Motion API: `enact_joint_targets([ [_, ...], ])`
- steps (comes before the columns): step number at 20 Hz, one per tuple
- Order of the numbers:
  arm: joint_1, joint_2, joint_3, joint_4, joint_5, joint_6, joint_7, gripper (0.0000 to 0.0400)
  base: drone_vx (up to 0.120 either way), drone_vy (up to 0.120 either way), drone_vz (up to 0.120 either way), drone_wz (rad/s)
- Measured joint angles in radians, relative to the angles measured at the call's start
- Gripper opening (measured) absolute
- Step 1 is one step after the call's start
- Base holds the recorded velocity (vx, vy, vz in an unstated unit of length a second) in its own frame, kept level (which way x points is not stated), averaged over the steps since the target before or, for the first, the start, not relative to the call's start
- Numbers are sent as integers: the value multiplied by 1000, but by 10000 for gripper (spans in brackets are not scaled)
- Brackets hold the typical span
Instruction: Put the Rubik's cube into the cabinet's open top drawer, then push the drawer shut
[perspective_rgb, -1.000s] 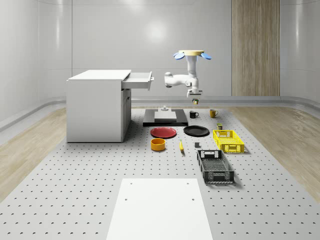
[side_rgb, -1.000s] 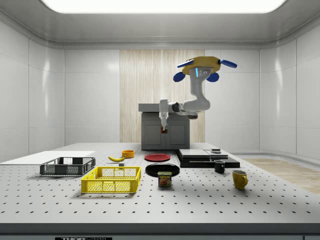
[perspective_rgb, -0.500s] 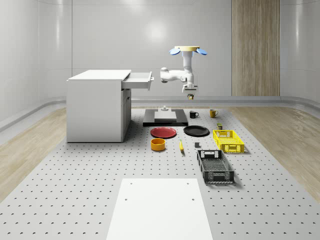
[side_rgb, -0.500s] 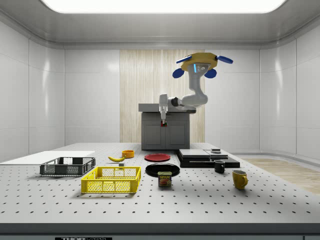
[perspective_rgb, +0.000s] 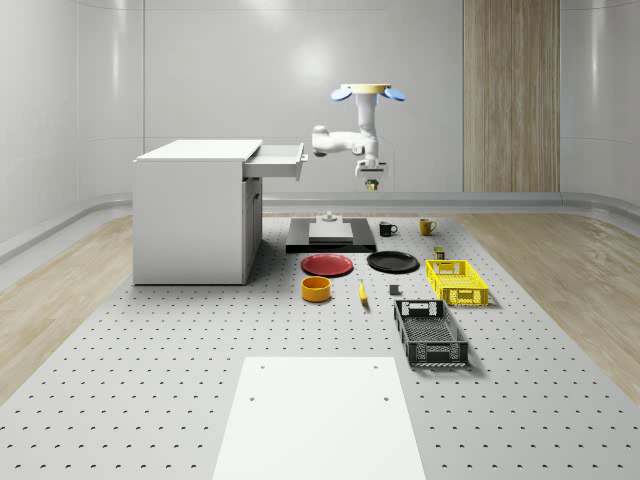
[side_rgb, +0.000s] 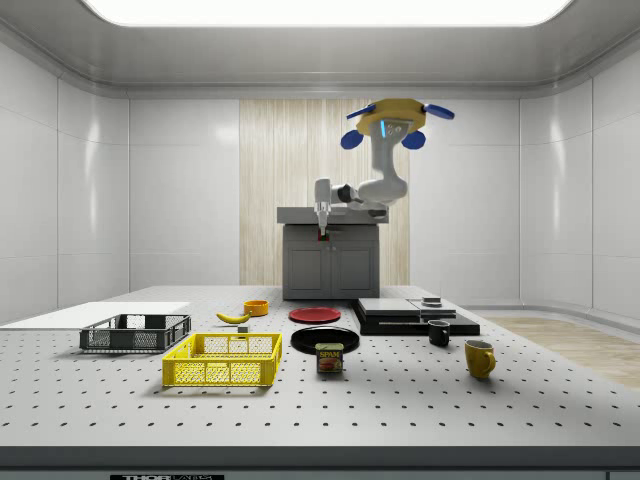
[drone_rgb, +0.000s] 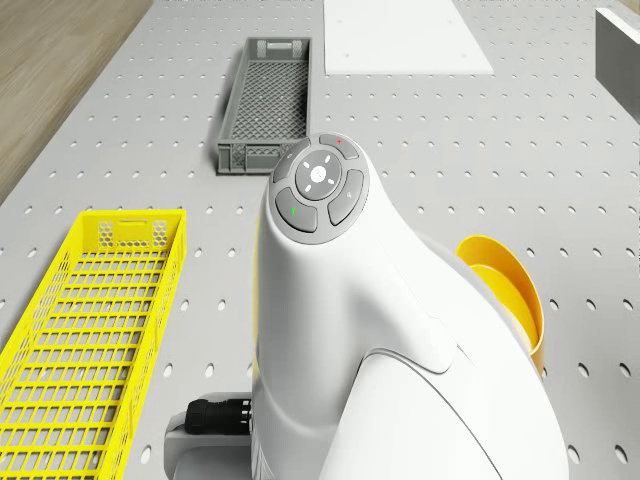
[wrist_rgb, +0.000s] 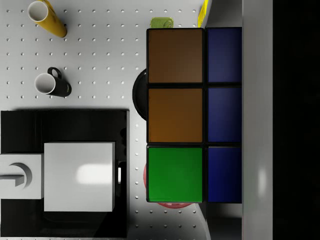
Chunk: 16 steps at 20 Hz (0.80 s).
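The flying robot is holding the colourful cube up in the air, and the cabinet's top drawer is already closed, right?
Not quite. The top drawer is open: in the whole-scene view it sticks out of the cabinet toward the drone. The rest is right: the hand holds the Rubik's cube in the air beside the drawer.

Drone (perspective_rgb: 359, 92) hovering right of the cabinet (perspective_rgb: 195, 210) in the whole-scene view, gripper (perspective_rgb: 371, 184) with cube (wrist_rgb: 192, 115) beside open drawer (perspective_rgb: 277, 160), above the table (perspective_rgb: 150, 390)

Rubik's cube (wrist_rgb: 192, 115) hides most of black plate (wrist_rgb: 139, 95), red plate (wrist_rgb: 170, 202).
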Motion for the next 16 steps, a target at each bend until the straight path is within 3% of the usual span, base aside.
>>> enact_joint_targets([
  [16, -2, -23, 3, 0, 9, 22, 1, 325, 0, -120, 120, 0],
])
